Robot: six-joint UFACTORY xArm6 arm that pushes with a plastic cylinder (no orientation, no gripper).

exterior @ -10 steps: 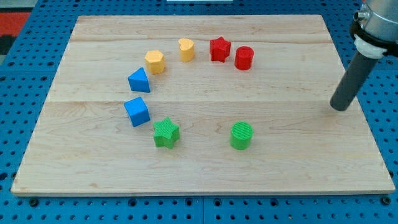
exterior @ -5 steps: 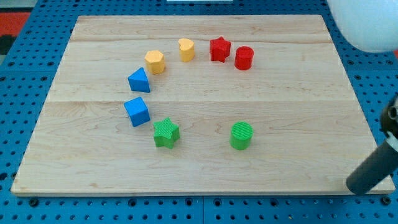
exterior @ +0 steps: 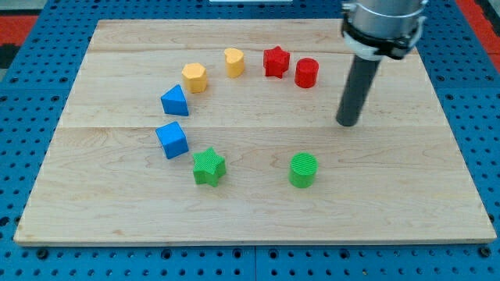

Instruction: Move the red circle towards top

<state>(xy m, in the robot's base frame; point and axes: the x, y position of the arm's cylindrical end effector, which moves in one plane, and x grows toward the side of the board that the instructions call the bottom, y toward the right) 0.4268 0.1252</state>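
The red circle point(exterior: 307, 72) stands on the wooden board point(exterior: 250, 211) in the upper middle, just right of the red star point(exterior: 276, 61). My tip point(exterior: 347, 122) rests on the board below and to the right of the red circle, apart from it. The rod rises from the tip toward the view's top. The tip touches no block.
A yellow heart point(exterior: 233, 62), a yellow hexagon point(exterior: 194, 77), a blue triangle point(exterior: 174, 101), a blue cube point(exterior: 172, 140), a green star point(exterior: 208, 166) and a green circle point(exterior: 303, 170) form an arc on the board. Blue pegboard surrounds the board.
My tip moved from the board's right side down near the lower right corner of the board, then back up and left, ending near the red circle. No block moved.
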